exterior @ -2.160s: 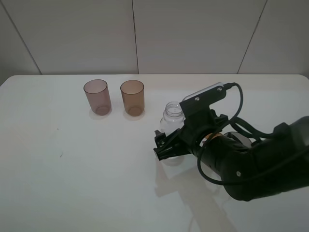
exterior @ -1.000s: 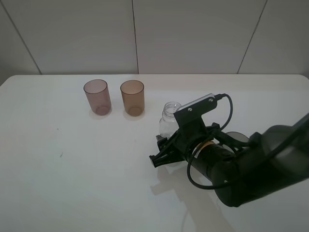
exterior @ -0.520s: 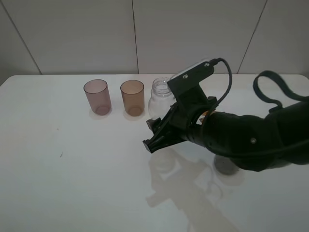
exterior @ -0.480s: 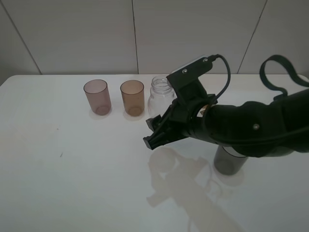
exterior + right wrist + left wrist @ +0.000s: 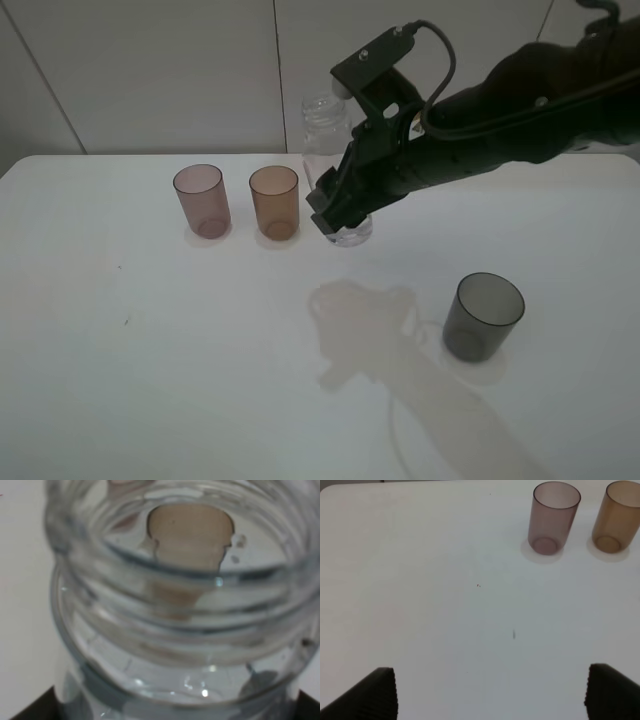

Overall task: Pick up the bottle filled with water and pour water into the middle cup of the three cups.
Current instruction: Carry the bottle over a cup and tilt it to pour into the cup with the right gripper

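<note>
One broad white table (image 5: 150, 380) carries the whole job, and the biggest thing over it is the right arm (image 5: 500, 110), reaching across from the right. Its right gripper (image 5: 335, 208) is closed hard on the lower body of the bottle (image 5: 323, 150). I judge the bottle held upright and clear of the table, since its shadow lies well apart from it. It hangs just right of the amber middle cup (image 5: 274, 202). On the right wrist camera the open neck of the bottle (image 5: 175, 605) fills the picture, with water visible inside.

Of the three cups, the pinkish cup (image 5: 200, 200) stands just beside the amber one, and the smoky grey cup (image 5: 483, 316) sits well apart, nearer me on the right. The left gripper (image 5: 490, 695) rests wide open with nothing in it.

My worries from here:
- With no cap, a quick tilt would slop water onto the table short of the rim.
- The pinch is low on smooth plastic, so the bottle may swivel as I tip it.
- These light tumblers could topple if the neck or jaws touch one.
- An overshoot would wet the pinkish cup.
- The wrist view shows little past the neck, so I must aim from the high camera.
</note>
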